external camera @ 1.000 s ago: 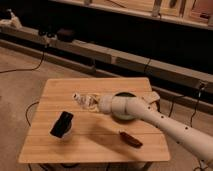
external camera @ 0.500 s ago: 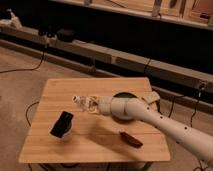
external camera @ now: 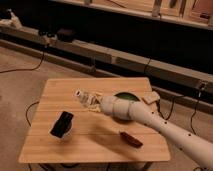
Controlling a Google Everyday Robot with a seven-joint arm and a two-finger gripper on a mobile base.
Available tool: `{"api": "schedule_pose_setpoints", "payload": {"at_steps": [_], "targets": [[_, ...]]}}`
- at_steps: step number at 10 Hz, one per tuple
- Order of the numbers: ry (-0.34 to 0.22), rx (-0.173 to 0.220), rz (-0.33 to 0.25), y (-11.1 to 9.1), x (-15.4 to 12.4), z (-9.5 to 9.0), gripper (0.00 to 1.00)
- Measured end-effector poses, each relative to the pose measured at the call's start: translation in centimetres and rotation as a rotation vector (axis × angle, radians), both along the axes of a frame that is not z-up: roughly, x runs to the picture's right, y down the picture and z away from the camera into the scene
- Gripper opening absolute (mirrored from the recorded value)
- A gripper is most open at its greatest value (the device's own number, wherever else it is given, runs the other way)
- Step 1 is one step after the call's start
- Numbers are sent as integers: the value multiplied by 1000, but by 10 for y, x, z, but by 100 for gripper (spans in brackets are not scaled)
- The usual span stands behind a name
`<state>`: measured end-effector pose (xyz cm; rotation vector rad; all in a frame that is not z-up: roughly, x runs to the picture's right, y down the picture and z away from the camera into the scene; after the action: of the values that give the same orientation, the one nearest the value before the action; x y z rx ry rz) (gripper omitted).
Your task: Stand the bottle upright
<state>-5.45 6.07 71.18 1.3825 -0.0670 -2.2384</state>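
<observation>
1. The bottle [external camera: 84, 97] lay tilted, not upright: its long axis ran from upper left to lower right, with the light cap end pointing up and to the left, toward the far-left part of the table, and the base end toward my wrist.
2. It was a small, clear-to-whitish plastic bottle with a pale label, and it looked shorter than the green bowl [external camera: 125, 96] is wide.
3. It sat over the middle of the wooden table [external camera: 55, 145], a little toward the far edge, just left of the green bowl.
4. My gripper [external camera: 94, 103] was at the bottle's lower right end, in the table's middle; the bottle appeared to be at my fingers, and they were closed, not spread.
5. My white arm [external camera: 165, 127] reached in from the lower right, crossing in front of the green bowl and hiding most of it.
6. A black rectangular object [external camera: 62, 124] lay near the left front of the table, well apart from the bottle.
7. A dark brown oblong object [external camera: 130, 139] lay near the front edge, beneath my forearm.
8. A tan object [external camera: 151, 98] rested at the table's right edge, just beside the bowl.
</observation>
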Motion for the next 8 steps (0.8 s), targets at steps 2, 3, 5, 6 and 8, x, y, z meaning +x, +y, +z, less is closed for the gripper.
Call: {"api": "schedule_pose_setpoints", "payload": {"at_steps": [2,3,5,6,8], "targets": [[7,-9,67,4,11,-1,0],[11,-14,105,7,17,-1,0],[13,-11,187,9,26,-3,0],[8,-7,219,11,27,-5,0],[-19,-8,248,18,21,-7,0]]}}
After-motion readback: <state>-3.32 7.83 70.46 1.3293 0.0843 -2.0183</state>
